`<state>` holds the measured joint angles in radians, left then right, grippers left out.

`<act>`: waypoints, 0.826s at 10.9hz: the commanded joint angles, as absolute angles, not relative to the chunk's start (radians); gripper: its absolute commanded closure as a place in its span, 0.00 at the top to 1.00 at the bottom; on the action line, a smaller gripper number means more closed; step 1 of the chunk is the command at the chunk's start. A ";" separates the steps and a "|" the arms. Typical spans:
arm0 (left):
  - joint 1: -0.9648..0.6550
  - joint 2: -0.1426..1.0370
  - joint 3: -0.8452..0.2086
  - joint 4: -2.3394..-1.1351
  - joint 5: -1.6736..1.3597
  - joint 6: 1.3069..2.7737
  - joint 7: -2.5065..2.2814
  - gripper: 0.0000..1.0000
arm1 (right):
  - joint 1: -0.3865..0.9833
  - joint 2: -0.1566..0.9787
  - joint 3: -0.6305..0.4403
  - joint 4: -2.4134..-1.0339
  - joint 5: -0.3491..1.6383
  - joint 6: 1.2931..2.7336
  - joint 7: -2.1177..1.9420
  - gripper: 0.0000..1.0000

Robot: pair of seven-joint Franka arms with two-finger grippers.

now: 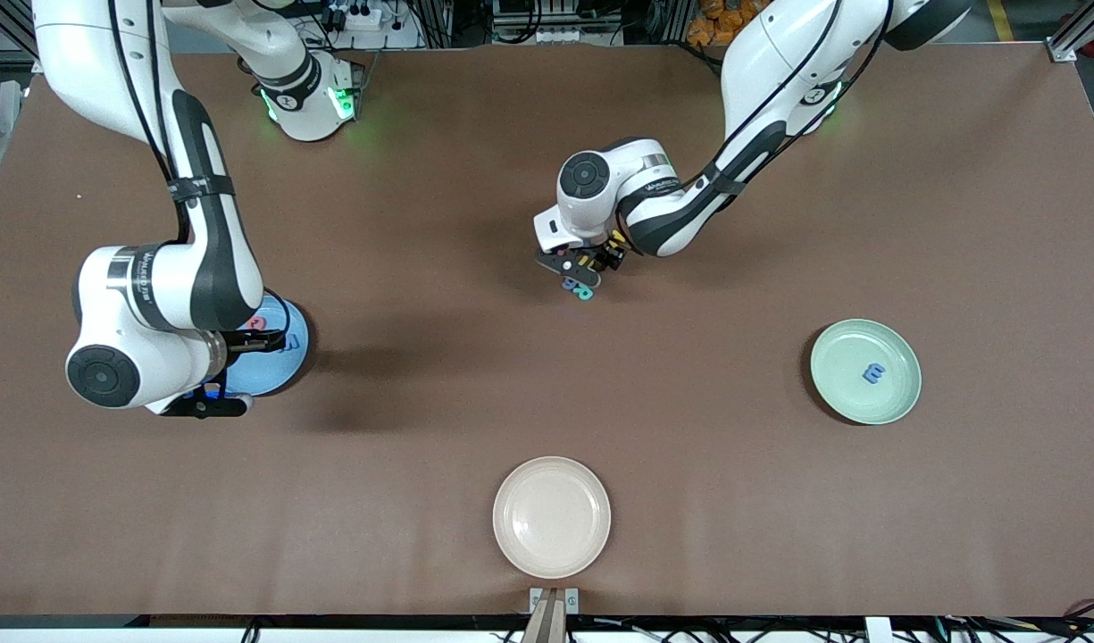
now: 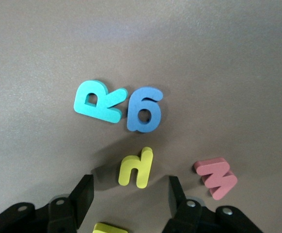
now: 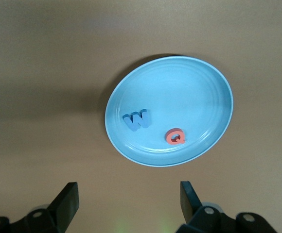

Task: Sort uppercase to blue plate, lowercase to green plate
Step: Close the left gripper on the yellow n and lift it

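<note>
At table centre we see the left gripper [image 2: 131, 194], fingers apart, straddling a yellow lowercase letter [image 2: 136, 167] without clamping it; teal R [image 2: 99, 101], blue lowercase letter [image 2: 145, 110] and red lowercase letter [image 2: 216, 177] lie beside. Over the blue plate [image 3: 199, 87], holding blue W [image 3: 137, 120] and red Q [image 3: 175, 137], hangs the right gripper [image 3: 129, 201], open and empty. One blue letter [image 1: 872, 372] rests on the green plate [image 1: 895, 406].

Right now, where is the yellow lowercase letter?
In the left wrist view, the yellow lowercase letter lies on the table between the left gripper's open fingers, beside the blue lowercase letter and red lowercase letter.
</note>
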<state>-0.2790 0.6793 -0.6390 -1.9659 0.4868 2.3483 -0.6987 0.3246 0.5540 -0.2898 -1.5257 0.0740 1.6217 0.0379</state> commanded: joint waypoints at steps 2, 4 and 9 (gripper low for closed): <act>-0.295 0.692 -0.630 -1.953 0.517 2.358 -0.726 0.51 | 0.319 0.537 -0.288 -1.519 0.092 1.606 0.041 0.93; -0.295 0.692 -0.626 -1.953 0.517 2.358 -0.727 0.29 | 0.319 0.537 -0.288 -1.513 0.092 1.606 0.041 0.94; -0.293 0.690 -0.615 -1.951 0.517 2.358 -0.727 0.00 | 0.319 0.538 -0.288 -1.511 0.091 1.606 0.041 0.97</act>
<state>-0.2803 0.6792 -0.6357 -1.9583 0.4875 2.3462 -0.6987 0.3245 0.5539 -0.2905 -1.5115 0.0740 1.6217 0.0379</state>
